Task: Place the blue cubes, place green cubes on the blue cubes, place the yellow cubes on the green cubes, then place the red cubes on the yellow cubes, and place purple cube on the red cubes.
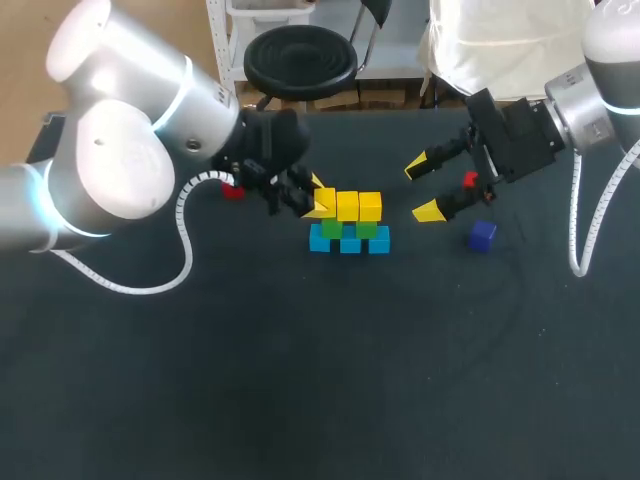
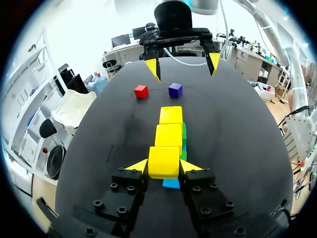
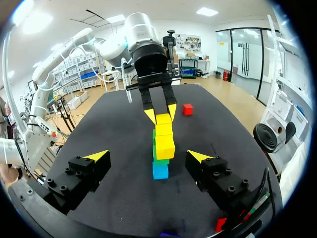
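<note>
A row of blue cubes [image 1: 350, 243] lies mid-table, with two green cubes [image 1: 366, 229] on it and three yellow cubes [image 1: 358, 205] on top. My left gripper [image 1: 315, 203] is shut on the left-end yellow cube [image 2: 163, 161], which sits level with the other two; both yellow tips press its sides. My right gripper [image 1: 422, 188] hangs open to the right of the stack, nothing between its fingers. One red cube [image 1: 232, 190] lies left of the stack behind my left arm, another red cube [image 1: 470, 180] by the right gripper. The purple cube [image 1: 482, 235] rests on the table right of the stack.
Dark cloth covers the table [image 1: 300, 380]. A white coiled cable [image 1: 185, 235] hangs from my left arm over the table, and a second cable [image 1: 578, 230] loops down from my right arm. Broad open cloth lies in front of the stack.
</note>
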Controlling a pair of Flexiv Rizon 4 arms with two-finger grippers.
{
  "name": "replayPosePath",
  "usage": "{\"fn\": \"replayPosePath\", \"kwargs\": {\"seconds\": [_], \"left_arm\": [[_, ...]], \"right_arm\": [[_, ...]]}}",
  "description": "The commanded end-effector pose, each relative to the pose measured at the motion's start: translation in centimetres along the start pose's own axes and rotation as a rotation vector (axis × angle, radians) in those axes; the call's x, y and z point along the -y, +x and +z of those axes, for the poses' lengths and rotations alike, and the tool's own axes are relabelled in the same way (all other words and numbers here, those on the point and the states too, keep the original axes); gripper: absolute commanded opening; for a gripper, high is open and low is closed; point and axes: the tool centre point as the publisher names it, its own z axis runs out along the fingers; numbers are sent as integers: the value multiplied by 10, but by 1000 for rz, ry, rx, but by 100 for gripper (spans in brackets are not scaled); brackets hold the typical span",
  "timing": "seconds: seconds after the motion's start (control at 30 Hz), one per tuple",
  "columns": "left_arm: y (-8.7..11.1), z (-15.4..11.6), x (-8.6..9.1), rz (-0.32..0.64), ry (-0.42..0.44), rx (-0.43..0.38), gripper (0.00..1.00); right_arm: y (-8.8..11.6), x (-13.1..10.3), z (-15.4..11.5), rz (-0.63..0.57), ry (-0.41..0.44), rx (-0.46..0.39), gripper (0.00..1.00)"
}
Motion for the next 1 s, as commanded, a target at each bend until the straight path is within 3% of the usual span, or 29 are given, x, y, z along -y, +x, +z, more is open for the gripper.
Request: {"fn": "replayPosePath", "kwargs": {"seconds": [0.03, 1.0], "left_arm": [[0, 2, -2, 1, 4, -4, 0], [0, -1, 0, -1, -4, -8, 0]], "right_arm": [[0, -1, 0, 0, 1, 0, 100], [0, -1, 0, 0, 1, 0, 100]]}}
